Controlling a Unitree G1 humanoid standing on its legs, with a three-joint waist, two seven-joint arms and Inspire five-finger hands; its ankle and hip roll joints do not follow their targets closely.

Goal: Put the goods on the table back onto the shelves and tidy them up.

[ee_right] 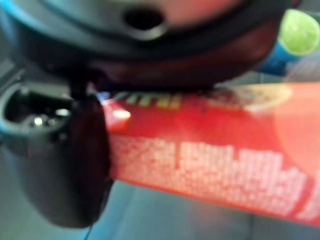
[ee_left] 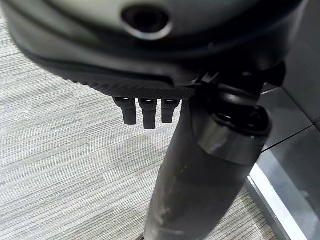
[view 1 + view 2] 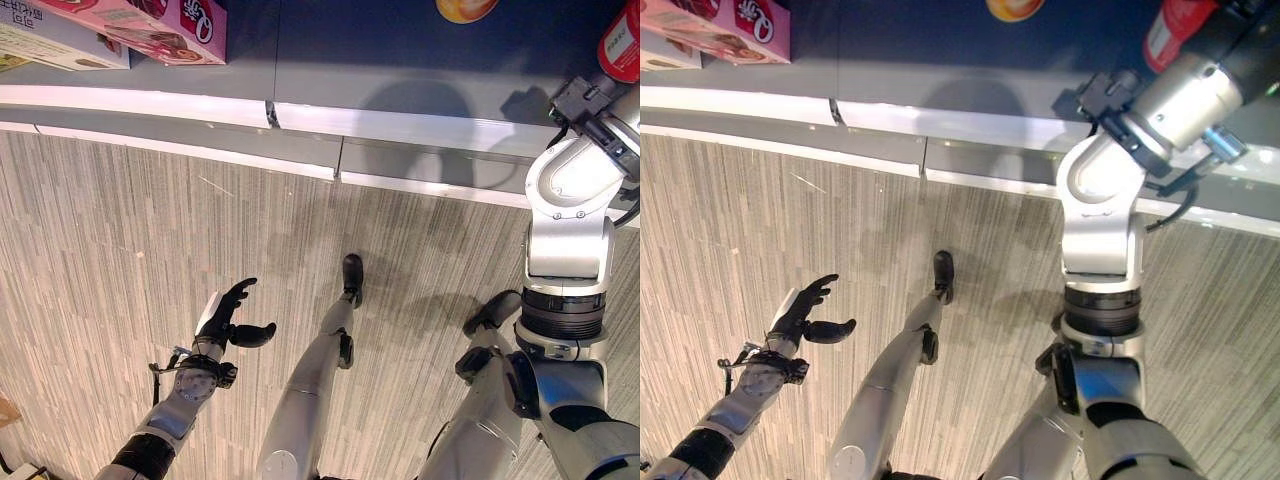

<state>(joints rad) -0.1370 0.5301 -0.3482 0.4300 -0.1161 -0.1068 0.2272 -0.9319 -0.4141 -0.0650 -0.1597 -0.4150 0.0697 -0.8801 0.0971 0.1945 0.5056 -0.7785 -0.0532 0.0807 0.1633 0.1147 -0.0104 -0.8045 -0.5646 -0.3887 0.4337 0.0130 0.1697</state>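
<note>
Your right hand (image 1: 75, 165) is up at the shelf (image 3: 400, 60), thumb clamped on the red can (image 1: 210, 160); your left hand (image 3: 228, 320) hangs relaxed, fingers loose, over the floor (image 3: 120, 230).

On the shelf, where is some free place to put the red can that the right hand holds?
The widest bare stretch of shelf lies between the pink box at the far left and the orange item. The right end is crowded: the right hand holds the red can there, next to a green-topped item.
</note>
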